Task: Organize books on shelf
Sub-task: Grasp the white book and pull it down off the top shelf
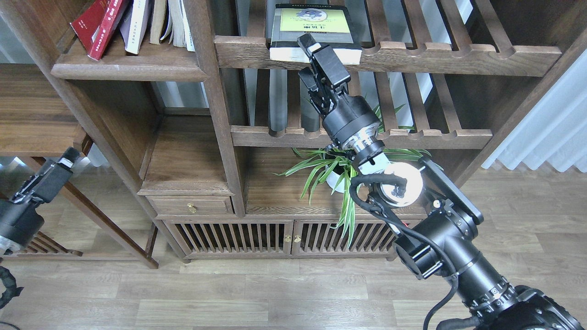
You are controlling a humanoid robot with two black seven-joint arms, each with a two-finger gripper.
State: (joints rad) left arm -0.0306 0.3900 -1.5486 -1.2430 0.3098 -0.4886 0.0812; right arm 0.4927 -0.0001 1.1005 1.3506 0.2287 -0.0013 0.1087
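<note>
left gripper (69, 158): hanging low at far left, beside the side table (32, 110), fingers seen from the side and dark. Can't tell how wide they're standing; nothing seen in it.
red book (106, 27): leaning to the right on the solid shelf (128, 68) at upper left, w/ a 2nd red cover tucked behind it on the left.
pale book (136, 25): standing just right of the red one on same shelf, touching or nearly; more pale books/pages (172, 20) are standing right of it, up to the post.
drawer unit (190, 206): sitting below that shelf, brass knob showing.
black-grey book (314, 32): lying flat on the upper slatted shelf (458, 57), yellow panel facing up, page edge facing the cam and overhanging the front rail a bit.
right gripper (316, 59): reaching up from lower right, fingertips right at the book's front edge. One finger is overlapping the page block, the other sitting lower by the rail. Jaws looking wide open, no grip on the book.
plant (330, 172): sitting in a white pot on the cabinet top, partly behind the right arm's wrist.
</note>
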